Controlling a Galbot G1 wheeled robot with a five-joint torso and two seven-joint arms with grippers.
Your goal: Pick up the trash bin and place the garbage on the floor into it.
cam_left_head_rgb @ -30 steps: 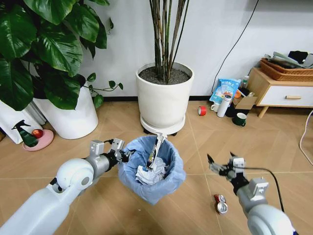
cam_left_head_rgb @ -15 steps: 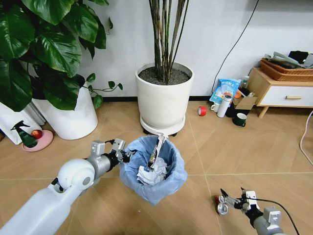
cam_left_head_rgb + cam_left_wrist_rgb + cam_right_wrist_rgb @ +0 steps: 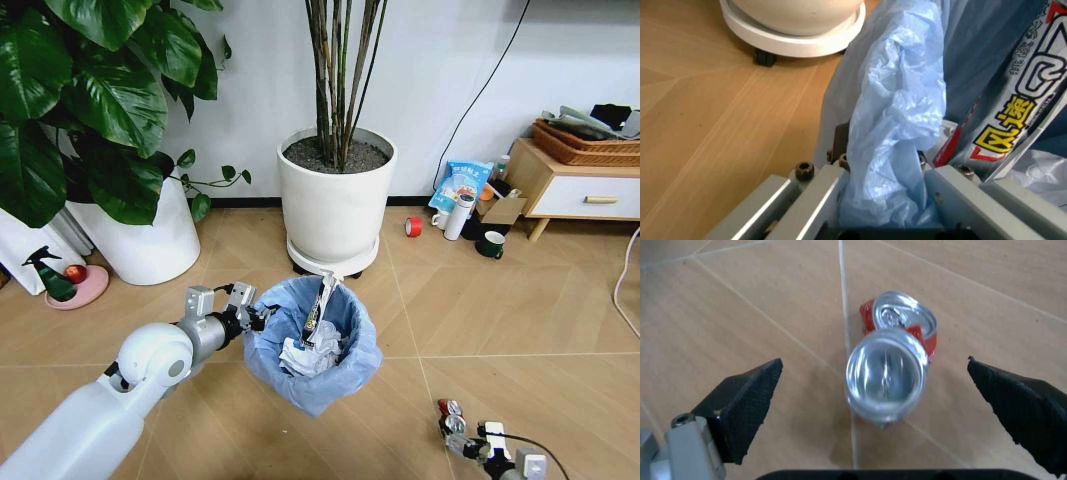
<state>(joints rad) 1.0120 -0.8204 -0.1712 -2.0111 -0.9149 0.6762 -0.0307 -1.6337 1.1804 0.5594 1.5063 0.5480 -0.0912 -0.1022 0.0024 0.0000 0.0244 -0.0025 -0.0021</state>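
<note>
Right gripper [image 3: 887, 405] now lower than before, fingers spread around crushed can [image 3: 890, 375] on floor [image 3: 760, 300]. Left gripper [image 3: 250, 312] unchanged, pinching bin [image 3: 312, 352] rim.

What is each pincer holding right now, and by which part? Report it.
The left pincer is clamped on the trash bin at its rim, over the folded blue bag. The right pincer holds nothing; it is open around a crushed red can on the floor.

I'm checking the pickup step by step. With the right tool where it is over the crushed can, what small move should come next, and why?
Probably lower the right tool a little further, then close. Its fingers stand open on either side of the crushed red can, which lies on the floor, not yet gripped. The left tool holds the trash bin by its rim.
</note>
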